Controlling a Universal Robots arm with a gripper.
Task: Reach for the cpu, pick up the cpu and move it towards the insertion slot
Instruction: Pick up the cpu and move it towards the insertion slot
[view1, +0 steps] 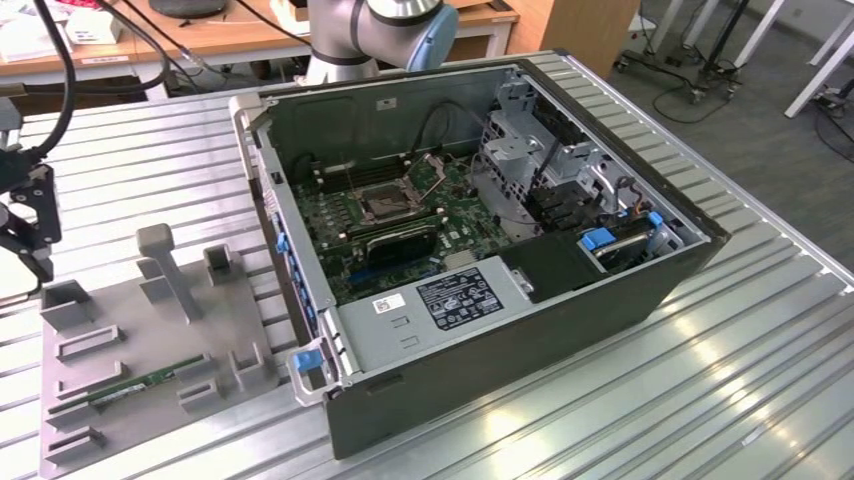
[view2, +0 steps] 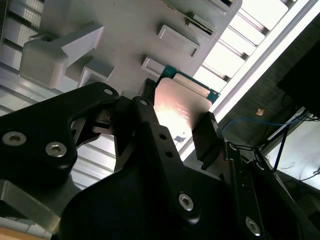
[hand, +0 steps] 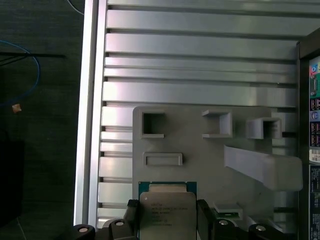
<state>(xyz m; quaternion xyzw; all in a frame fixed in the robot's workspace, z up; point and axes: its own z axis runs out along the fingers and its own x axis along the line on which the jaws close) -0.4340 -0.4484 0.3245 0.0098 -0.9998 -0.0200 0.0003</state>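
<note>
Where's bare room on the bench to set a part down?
Free: table slats on the exterior view's right of the computer case, and more farther back, behind the grey fixture tray. Crowded: tray and case interior.

cpu (hand: 167, 216) glossy metal, holder (hand: 200, 167) matt plastic

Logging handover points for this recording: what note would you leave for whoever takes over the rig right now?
Hand: shut on the cpu, fingers on two opposite edges.
Cpu: over the grey parts tray, off to the exterior view's left of the open computer case.
Insertion slot: on the board inside the case.
Done: reach and grasp.
Left: the cpu is not yet at the slot.
</note>
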